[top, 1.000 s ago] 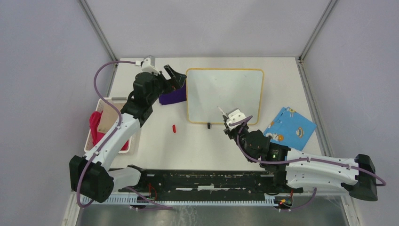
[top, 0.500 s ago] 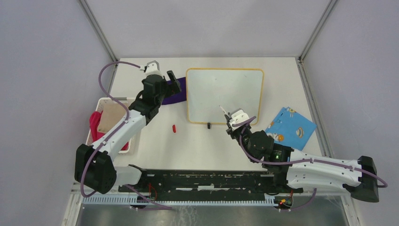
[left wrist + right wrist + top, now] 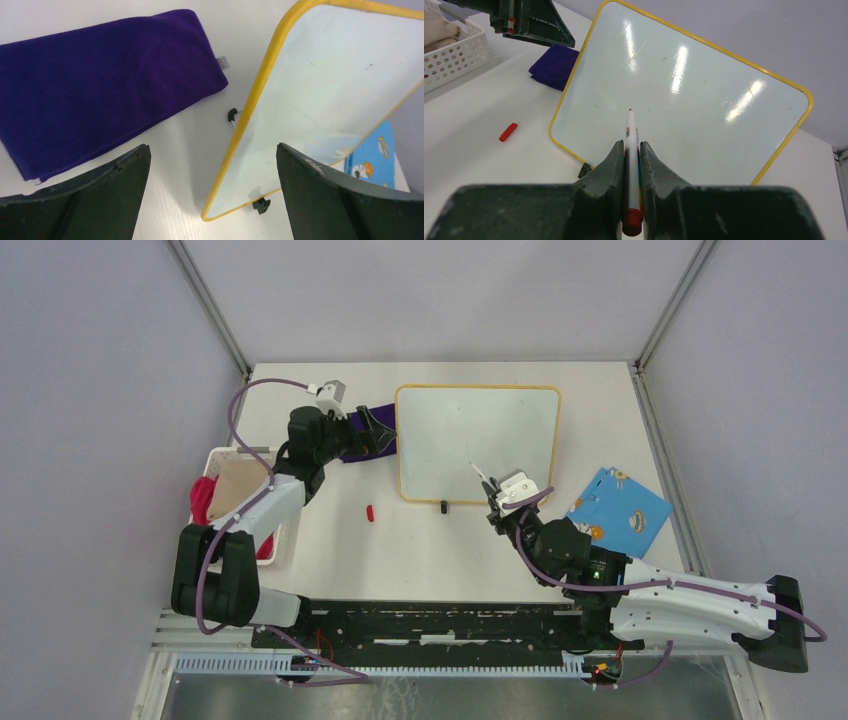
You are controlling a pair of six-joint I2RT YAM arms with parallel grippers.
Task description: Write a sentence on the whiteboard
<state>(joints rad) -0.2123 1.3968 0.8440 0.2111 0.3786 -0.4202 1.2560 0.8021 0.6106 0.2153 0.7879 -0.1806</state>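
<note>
Board: the small glossy white whiteboard with a thin yellow-orange frame and black feet (image 3: 478,443) sits propped on those feet. Its face is blank, with no red words on it yet.
Right hand: the right gripper (image 3: 630,147), at the board's near edge, is clamped on a slim white marker with a red rear end (image 3: 629,125). The tip points at the board's lower middle.
Left hand: the left gripper (image 3: 212,150) is spread wide and grasps nothing, straddling the board's left edge beside the folded purple cloth (image 3: 100,85).
Risk, board: nothing braces it, so pen pressure could slide or tip it away.
Risk, marker: the pinch is narrow, so sideways strokes could twist the pen and leave faint or crooked letters.
Risk, left hand: closing askew could nudge the frame or snag the cloth.
</note>
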